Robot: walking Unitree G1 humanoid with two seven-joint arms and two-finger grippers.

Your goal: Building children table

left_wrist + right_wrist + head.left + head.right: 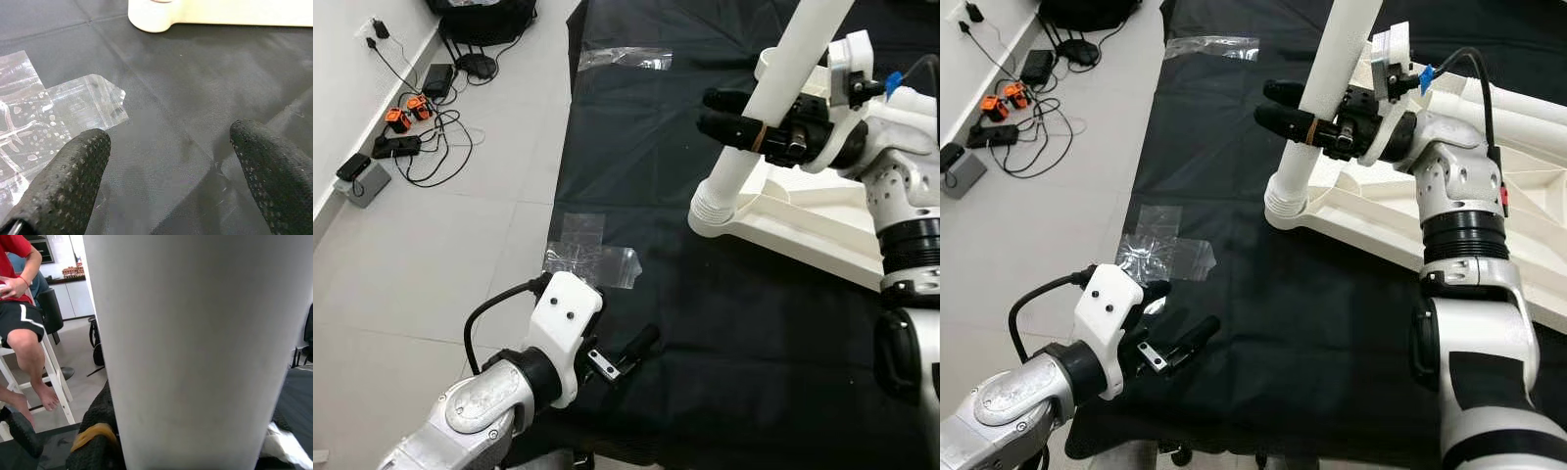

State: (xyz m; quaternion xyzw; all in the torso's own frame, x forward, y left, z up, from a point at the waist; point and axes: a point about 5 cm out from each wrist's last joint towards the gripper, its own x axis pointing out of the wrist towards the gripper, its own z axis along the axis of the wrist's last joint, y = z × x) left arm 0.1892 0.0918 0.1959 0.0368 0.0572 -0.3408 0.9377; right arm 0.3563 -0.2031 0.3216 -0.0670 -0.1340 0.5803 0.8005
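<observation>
The white table top lies upside down on a black cloth. A white table leg stands tilted in the corner socket of the table top. My right gripper is shut on the table leg at mid height, one black finger on each side; up close the leg blocks most of the right wrist view. My left gripper hovers open low over the cloth near its front left edge, nothing between its fingers.
Clear tape patches are stuck on the cloth along its left edge. Cables and power strips lie along the left wall. More white leg tubes rest on the table top at right. A person sits on a white stool beyond.
</observation>
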